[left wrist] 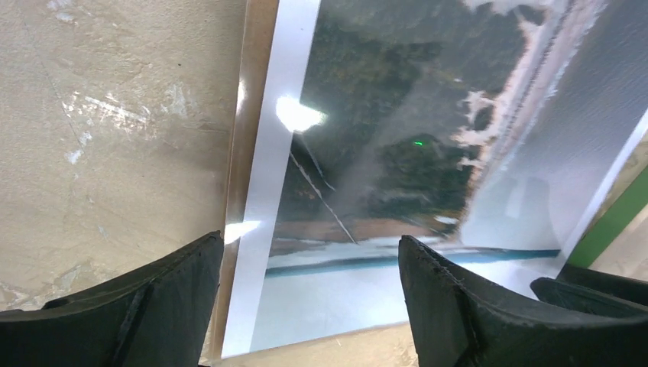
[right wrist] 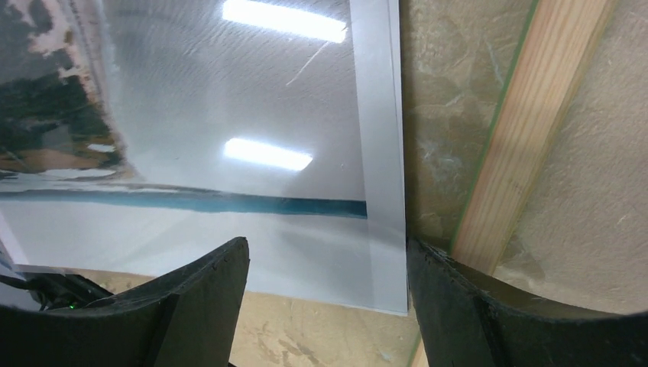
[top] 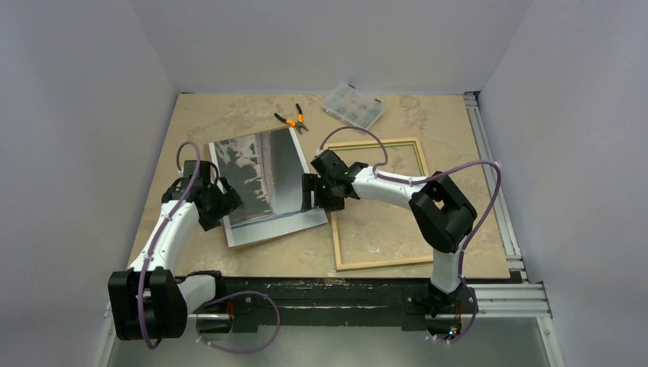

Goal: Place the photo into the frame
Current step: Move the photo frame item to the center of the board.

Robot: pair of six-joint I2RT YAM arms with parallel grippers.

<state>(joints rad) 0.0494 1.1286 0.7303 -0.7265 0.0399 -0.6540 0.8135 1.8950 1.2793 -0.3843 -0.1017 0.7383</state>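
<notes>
Left gripper and right gripper both wide, empty, straddling photo side edges. Pinch borders evenly, lift flat, avoid creasing, then across to frame.

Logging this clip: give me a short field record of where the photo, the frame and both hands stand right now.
photo: face up on the table, left of the frame, a gap between them
under photo: a brown sheet shows along its left edge
frame: lying flat, pale wood side up, table showing through
left hand: open, over the photo's left edge
right hand: open, over the photo's right edge, next to the frame's left rail
far side: pliers, clear compartment box
status: photo not yet in frame
</notes>
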